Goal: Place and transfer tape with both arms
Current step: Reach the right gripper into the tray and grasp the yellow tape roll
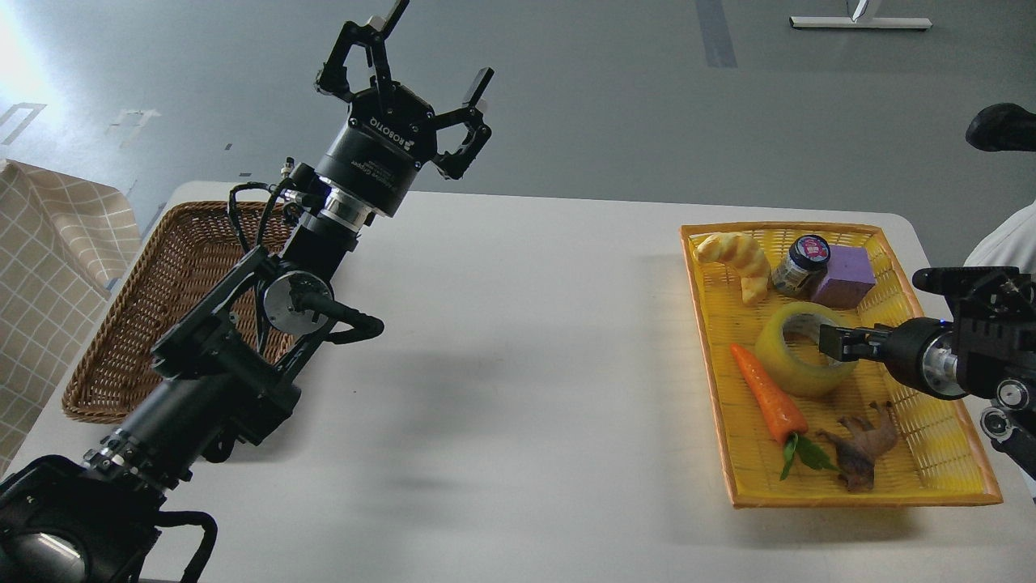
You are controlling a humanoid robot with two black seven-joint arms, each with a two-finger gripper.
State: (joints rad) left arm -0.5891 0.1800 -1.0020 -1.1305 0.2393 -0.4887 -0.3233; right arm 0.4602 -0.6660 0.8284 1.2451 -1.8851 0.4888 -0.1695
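The tape (783, 358) is a translucent yellow roll with a grey-white core, lying in the yellow tray (931, 461) on the table's right. My right gripper (834, 341) comes in from the right edge and its tip is over the roll's right side, covering part of the core. It is seen end-on and dark, so its fingers cannot be told apart. My left gripper (413, 61) is raised high above the table's far left, fingers spread open and empty, far from the tape.
The tray also holds an orange carrot (767, 402), a croissant (736, 261), a small jar (801, 264), a purple block (843, 277) and a brown figure (862, 449). A brown wicker basket (146, 324) sits at the table's left, behind my left arm.
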